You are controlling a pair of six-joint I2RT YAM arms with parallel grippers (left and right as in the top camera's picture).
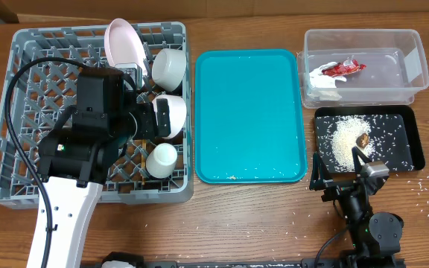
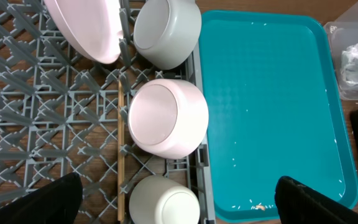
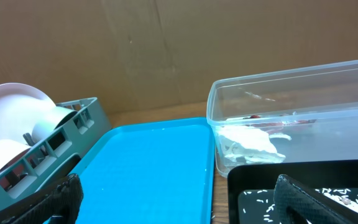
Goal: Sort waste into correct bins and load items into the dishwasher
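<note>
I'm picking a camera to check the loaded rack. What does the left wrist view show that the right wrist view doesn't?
Only left wrist: the small white cup and the thin wooden chopsticks. Only right wrist: the brown cardboard wall behind. Both: the flat teal serving tray, the grey lattice dish rack, the crumpled wrapper inside the clear plastic tub and the round pink plate.

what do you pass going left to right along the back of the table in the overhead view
plate → bowl → teal tray → tub
</note>
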